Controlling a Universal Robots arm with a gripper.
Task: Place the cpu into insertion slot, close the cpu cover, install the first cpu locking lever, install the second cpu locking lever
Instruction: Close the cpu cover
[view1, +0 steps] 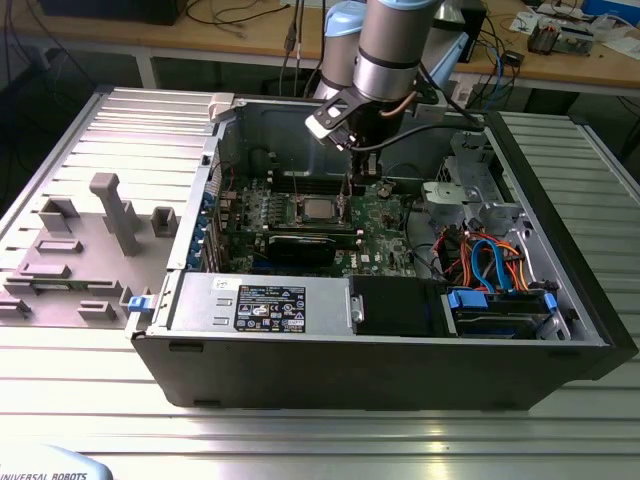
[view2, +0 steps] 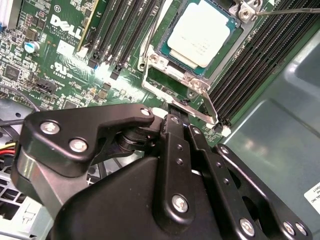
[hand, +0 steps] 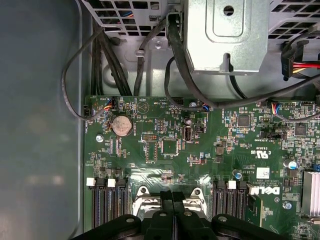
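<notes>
From the exterior view's left, I see the open computer case (view1: 300, 370) holding the green board (view1: 385, 215), the cpu (view1: 320, 208) seated in the insertion slot (view2: 162, 50), the cpu cover (view2: 197, 82) seemingly open, and my gripper (view1: 347, 205), fingers drawn narrow, beside a locking lever (view2: 207, 102) that I judge unlatched.

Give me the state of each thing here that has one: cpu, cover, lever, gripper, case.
cpu: seated, metal top up.
cover: raised open, beside the cpu.
lever: beside the gripper's tips; latched or not, cannot tell.
gripper: shut, tips at the cover's edge.
case: lying on its side, open on top.
</notes>
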